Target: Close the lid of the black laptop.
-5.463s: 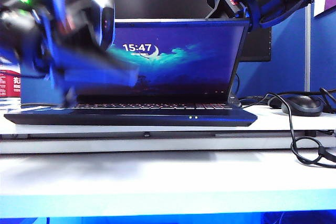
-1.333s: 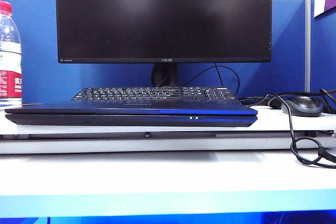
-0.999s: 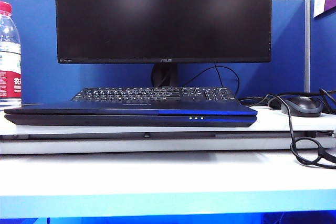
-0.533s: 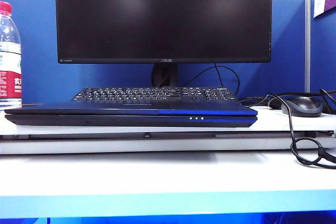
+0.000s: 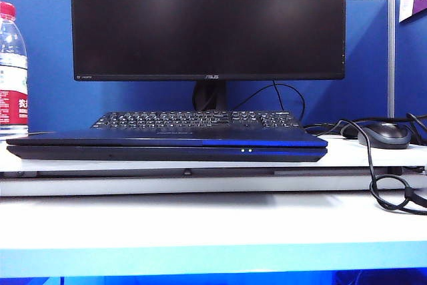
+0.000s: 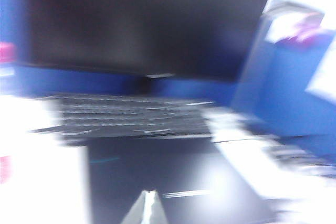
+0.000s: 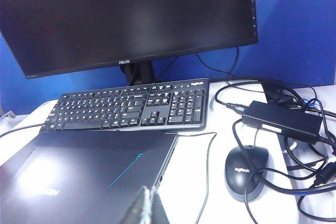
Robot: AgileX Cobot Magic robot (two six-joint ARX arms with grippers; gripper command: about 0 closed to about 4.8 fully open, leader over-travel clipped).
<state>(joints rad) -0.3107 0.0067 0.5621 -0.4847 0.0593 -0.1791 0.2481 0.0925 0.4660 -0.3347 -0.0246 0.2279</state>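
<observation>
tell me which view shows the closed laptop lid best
The right wrist view: the lid lies flat and sharp, seen from above. The exterior view shows the black laptop only edge-on; the left wrist view shows it blurred. Neither gripper can be made out clearly in any view.

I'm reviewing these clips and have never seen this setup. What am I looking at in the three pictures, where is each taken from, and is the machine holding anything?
This is a two-armed robot at a desk. One camera stands off the arms and faces the desk; each of the other two rides on an arm's wrist.

In the front view neither arm shows. The black laptop lies flat, its lid shut. Behind it sit a keyboard and a dark monitor, with a mouse and a water bottle at the sides.

The right wrist view looks down on the closed laptop, keyboard, mouse and a power brick. The pale tip at its edge is the right gripper; the left gripper shows likewise in the blurred left wrist view. Whether the jaws are open is unclear, and nothing is seen in either.
</observation>
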